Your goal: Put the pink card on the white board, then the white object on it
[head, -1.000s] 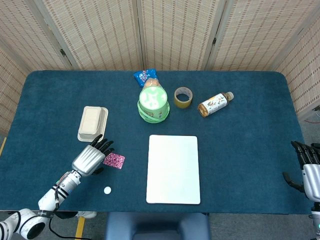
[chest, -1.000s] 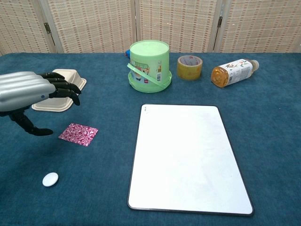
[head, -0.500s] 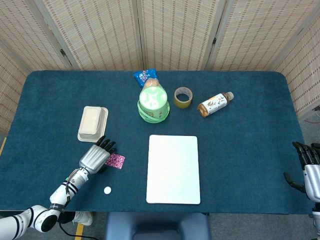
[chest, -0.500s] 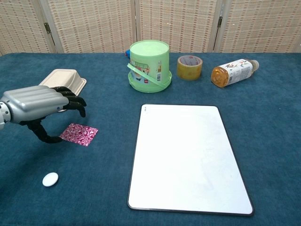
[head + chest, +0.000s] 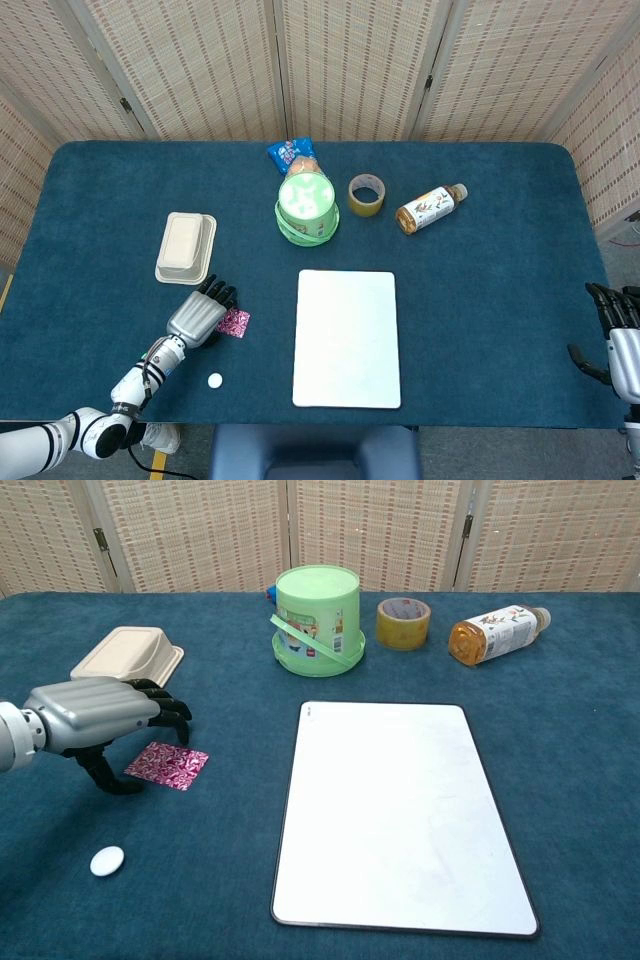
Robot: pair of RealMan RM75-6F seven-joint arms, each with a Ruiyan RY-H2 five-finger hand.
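Pink card (image 5: 167,765) beside left hand (image 5: 100,712)

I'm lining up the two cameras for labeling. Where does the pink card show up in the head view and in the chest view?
Head view: the pink card lies left of centre, partly covered by the left hand.
Chest view: the pink card lies at left, in full view by the left hand.
Shared landmark: the white board, to the card's right in both.

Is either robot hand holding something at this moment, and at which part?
Nothing is held. The left robot hand hovers over the pink card, which lies flat on the table. The right robot hand is empty at the table edge.
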